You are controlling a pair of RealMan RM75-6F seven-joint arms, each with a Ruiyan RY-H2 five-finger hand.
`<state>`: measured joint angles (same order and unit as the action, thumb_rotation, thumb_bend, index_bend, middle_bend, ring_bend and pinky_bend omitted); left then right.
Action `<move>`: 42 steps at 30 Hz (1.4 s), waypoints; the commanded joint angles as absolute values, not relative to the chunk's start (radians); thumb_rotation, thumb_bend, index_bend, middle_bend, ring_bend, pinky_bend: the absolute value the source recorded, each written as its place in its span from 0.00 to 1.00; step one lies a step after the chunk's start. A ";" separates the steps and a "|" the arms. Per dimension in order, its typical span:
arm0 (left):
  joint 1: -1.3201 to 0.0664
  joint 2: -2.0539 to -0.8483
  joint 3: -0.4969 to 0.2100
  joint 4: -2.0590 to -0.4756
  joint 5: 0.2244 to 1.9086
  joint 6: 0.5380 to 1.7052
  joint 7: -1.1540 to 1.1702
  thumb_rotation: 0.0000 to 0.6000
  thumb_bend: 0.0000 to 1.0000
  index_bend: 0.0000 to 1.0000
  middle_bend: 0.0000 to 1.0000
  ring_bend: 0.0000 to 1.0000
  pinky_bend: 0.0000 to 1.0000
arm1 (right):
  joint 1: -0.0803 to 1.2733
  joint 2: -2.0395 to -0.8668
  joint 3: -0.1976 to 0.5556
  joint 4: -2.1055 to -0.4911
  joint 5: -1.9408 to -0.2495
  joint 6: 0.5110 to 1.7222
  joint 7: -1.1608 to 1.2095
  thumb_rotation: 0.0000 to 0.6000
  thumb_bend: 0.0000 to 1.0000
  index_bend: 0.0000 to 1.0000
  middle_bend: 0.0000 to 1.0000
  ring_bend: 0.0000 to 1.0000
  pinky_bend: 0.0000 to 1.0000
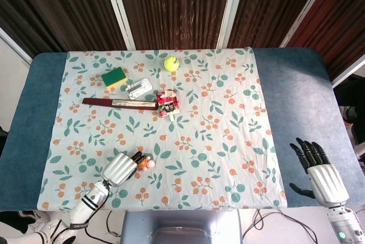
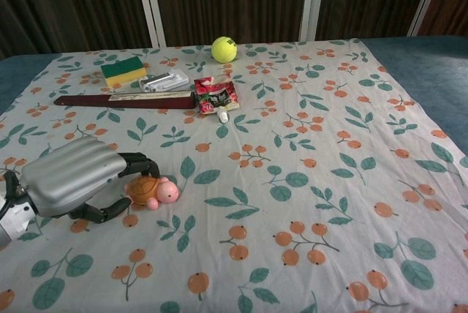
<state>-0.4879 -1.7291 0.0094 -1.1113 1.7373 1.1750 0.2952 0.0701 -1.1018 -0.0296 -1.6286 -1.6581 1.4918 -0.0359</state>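
A small toy turtle with an orange shell and pink head lies on the flowered cloth near the front left. My left hand is right against it. The fingers reach over the shell and the thumb lies low on the near side, with the turtle between them. I cannot tell whether they press on it. My right hand hovers over the blue table edge at the front right with its fingers spread and nothing in it. It shows only in the head view.
Further back on the cloth lie a tennis ball, a yellow-green sponge, a silver packet, a long folded fan and a red pouch.
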 commanded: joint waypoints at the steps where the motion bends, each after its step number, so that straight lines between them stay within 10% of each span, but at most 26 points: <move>1: -0.495 -1.733 0.015 -1.101 1.730 1.168 0.289 1.00 0.44 0.33 0.38 0.91 0.92 | 0.069 -1.103 -0.027 -1.628 -1.654 1.493 -0.037 1.00 0.22 0.00 0.00 0.00 0.00; 6: -0.499 -1.746 0.022 -1.083 1.734 1.188 0.285 1.00 0.44 0.45 0.51 0.90 0.92 | 0.069 -1.101 -0.028 -1.628 -1.654 1.490 -0.032 1.00 0.22 0.00 0.00 0.00 0.00; 11: -0.497 -1.784 0.022 -1.023 1.751 1.246 0.287 1.00 0.49 0.79 0.81 0.93 0.94 | 0.070 -1.099 -0.030 -1.629 -1.655 1.488 -0.031 1.00 0.22 0.00 0.00 0.00 0.00; 19: -0.492 -1.811 0.033 -0.981 1.772 1.320 0.268 1.00 0.50 0.82 0.84 0.94 0.94 | 0.071 -1.096 -0.033 -1.631 -1.656 1.483 -0.029 1.00 0.22 0.00 0.00 0.00 0.00; 34: -0.503 -1.769 0.060 -1.042 1.755 1.280 0.240 1.00 0.42 0.13 0.22 0.90 0.91 | 0.070 -1.093 -0.034 -1.633 -1.657 1.481 -0.025 1.00 0.22 0.00 0.00 0.00 0.00; 42: -0.504 -1.750 0.070 -1.101 1.753 1.272 0.270 1.00 0.40 0.10 0.11 0.90 0.91 | 0.069 -1.090 -0.035 -1.638 -1.655 1.479 -0.025 1.00 0.22 0.00 0.00 0.00 0.00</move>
